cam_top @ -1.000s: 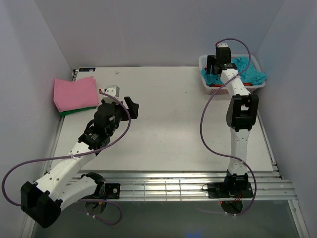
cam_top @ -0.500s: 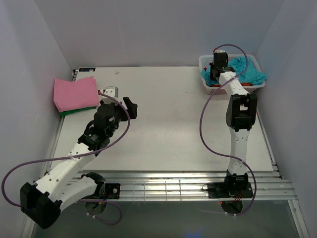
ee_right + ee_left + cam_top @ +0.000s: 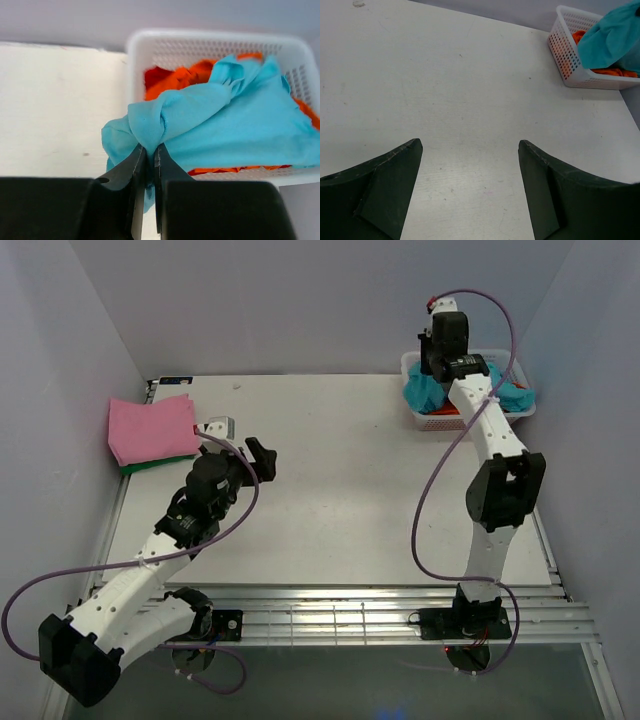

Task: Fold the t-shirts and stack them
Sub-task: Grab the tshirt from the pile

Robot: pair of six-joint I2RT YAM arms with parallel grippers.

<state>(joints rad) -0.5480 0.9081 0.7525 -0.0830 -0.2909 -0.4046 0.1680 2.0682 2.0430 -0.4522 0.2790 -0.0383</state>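
Step in hand: pulling shirt 3 out of the basket. The right gripper (image 3: 149,150) is clamped on a bunched fold of the teal t-shirt (image 3: 215,120), jaws nearly together with cloth between them. The pinch sits at the shirt's edge, where it spills over the wall of the white basket (image 3: 210,37) on the table side. The rest of the teal shirt lies in the basket on top of the orange t-shirt (image 3: 185,77).

The pink t-shirt (image 3: 152,425) lies folded on the green t-shirt (image 3: 150,464) at the table's far-left edge, so I read 2 as done and 2 as left.

The left gripper (image 3: 470,145) hangs over bare table (image 3: 445,75), jaws wide apart, holding nothing, well apart from the basket.

Next move, my read:
- Lift the teal shirt clear of the basket wall and carry it to mid-table.
- The grip is on 1 bunched point, so the shirt will hang crumpled; the left gripper needs to take a second edge to spread it flat before any fold.
- Risk: the orange shirt drags along, or the light basket tips.

Brands, labels, writing: none readable in any view.
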